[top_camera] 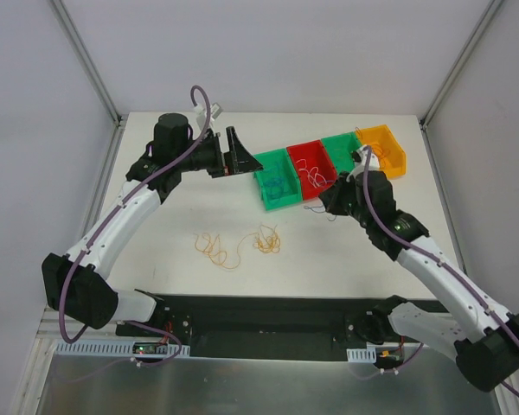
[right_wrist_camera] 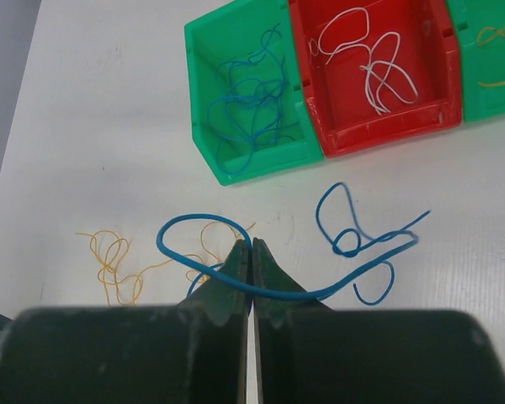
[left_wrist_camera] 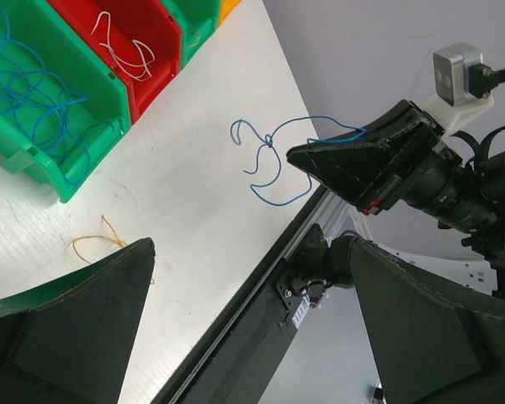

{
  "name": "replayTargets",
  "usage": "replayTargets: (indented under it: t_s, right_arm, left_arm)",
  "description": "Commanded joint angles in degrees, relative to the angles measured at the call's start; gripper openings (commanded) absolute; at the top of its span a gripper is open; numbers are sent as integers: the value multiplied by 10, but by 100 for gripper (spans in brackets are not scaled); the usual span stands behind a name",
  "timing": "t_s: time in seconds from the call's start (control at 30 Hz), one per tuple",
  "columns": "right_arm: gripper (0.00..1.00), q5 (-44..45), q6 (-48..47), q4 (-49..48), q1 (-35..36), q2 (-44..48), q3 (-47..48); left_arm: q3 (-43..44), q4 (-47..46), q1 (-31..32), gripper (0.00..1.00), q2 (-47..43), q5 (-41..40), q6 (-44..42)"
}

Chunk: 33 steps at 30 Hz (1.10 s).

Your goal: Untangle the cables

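My right gripper (right_wrist_camera: 252, 247) is shut on a blue cable (right_wrist_camera: 364, 250), which loops out to both sides of the fingertips and hangs well above the table. In the left wrist view the same blue cable (left_wrist_camera: 265, 165) dangles from the right gripper (left_wrist_camera: 296, 154). In the top view the right gripper (top_camera: 327, 205) is in front of the red bin. Two loose orange-yellow cable curls (top_camera: 216, 247) (top_camera: 268, 240) lie on the table; they also show in the right wrist view (right_wrist_camera: 111, 263). My left gripper (left_wrist_camera: 252, 337) is open and empty, raised left of the bins (top_camera: 242, 156).
A row of bins stands at the back right: a green bin (top_camera: 263, 186) with blue cables (right_wrist_camera: 248, 105), a red bin (top_camera: 304, 152) with white cables (right_wrist_camera: 374, 63), a second green bin (top_camera: 336, 141) with orange strands, and an orange bin (top_camera: 396, 162).
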<state>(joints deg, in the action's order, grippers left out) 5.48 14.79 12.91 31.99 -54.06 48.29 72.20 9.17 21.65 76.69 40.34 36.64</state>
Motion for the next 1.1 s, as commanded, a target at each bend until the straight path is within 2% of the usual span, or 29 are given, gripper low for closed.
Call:
replayTargets:
  t_s: [0.0, 0.2, 0.57, 0.77, 1.07]
  right_arm:
    - [0, -48, -6, -39, -5, -74, 69]
    - [0, -49, 58, -85, -4, -238, 148]
    - [0, -38, 101, -144, 40, -541, 350]
    - [0, 0, 88, -167, 62, -606, 357]
    - [0, 22, 85, -146, 19, -613, 313]
  left_arm:
    - [-2, -1, -9, 99, -14, 1, -6]
    - [-1, -1, -18, 99, -21, 4, -6]
    - [6, -3, -36, 99, -7, 32, 0]
    - [5, -6, -42, 99, 0, 36, 1]
    - [-2, -21, -50, 99, 12, 54, 19]
